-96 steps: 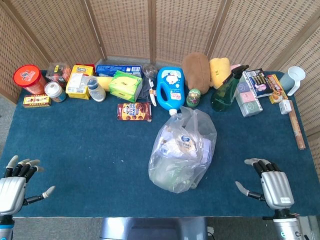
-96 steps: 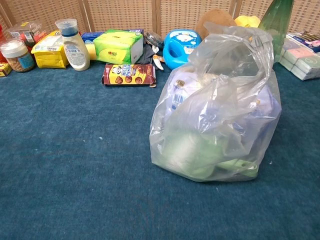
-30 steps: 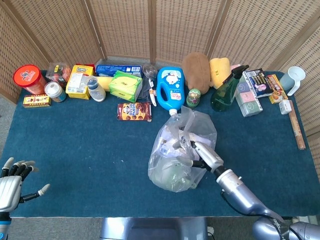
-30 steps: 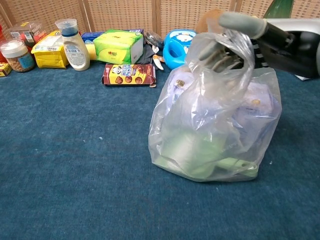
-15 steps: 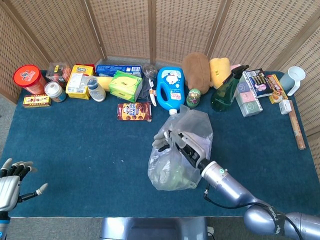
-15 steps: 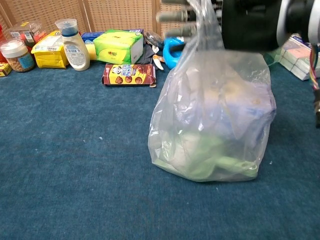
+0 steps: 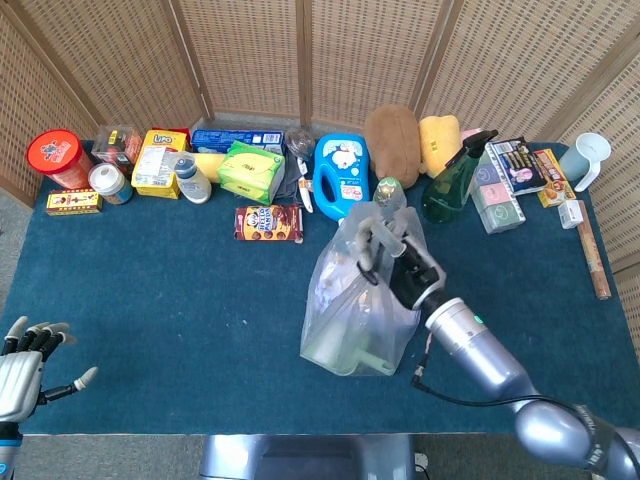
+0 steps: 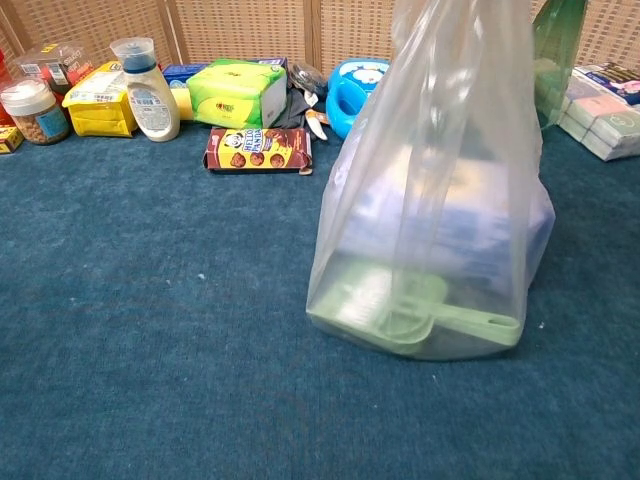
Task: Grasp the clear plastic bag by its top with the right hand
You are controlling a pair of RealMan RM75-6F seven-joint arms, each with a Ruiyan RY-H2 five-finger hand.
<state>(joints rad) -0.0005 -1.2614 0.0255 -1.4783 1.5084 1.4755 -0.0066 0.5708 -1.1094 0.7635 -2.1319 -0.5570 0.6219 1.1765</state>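
Observation:
The clear plastic bag point(image 7: 352, 305) stands at the middle of the blue table, stretched tall, with a green scoop and pale packets inside. My right hand point(image 7: 398, 258) grips its gathered top, fingers wrapped in the plastic. In the chest view the bag point(image 8: 430, 200) fills the right half and its top runs out of the frame, so the right hand is not seen there. My left hand point(image 7: 28, 362) rests open at the near left edge of the table, far from the bag.
A row of goods lines the far edge: red tin point(image 7: 58, 157), yellow box point(image 7: 158, 162), green tissue pack point(image 7: 250, 170), blue detergent jug point(image 7: 341, 178), green spray bottle point(image 7: 452, 180), white cup point(image 7: 588, 158). A cookie box point(image 7: 268, 223) lies to the left of the bag, toward the back.
My right hand has risen with the bag's top in its grip, pulling the bag taller and narrower. The hand has left the chest view. My left hand has stayed put.

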